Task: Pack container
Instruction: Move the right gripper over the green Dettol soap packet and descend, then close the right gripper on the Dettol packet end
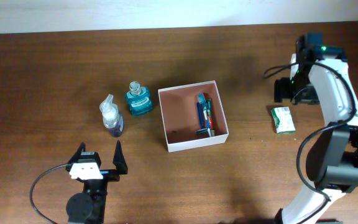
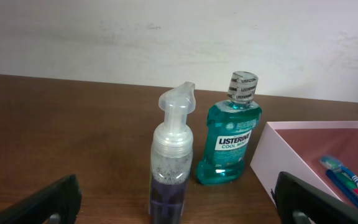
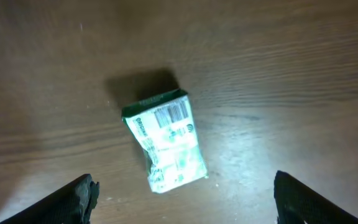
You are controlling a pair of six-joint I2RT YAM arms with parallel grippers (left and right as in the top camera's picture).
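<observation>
The container is a shallow white box with a pinkish-brown inside at mid-table; toothbrush-like blue and red items lie along its right side. The container's far left corner also shows in the left wrist view. My left gripper is open near the front edge, facing a clear foam pump bottle with purple liquid that stands just ahead between the finger lines. A teal mouthwash bottle stands behind it. My right gripper hangs open above a green and white packet lying flat on the table.
In the overhead view the pump bottle and mouthwash bottle stand just left of the container. The green packet lies right of it, under the right arm. The table's far edge meets a pale wall.
</observation>
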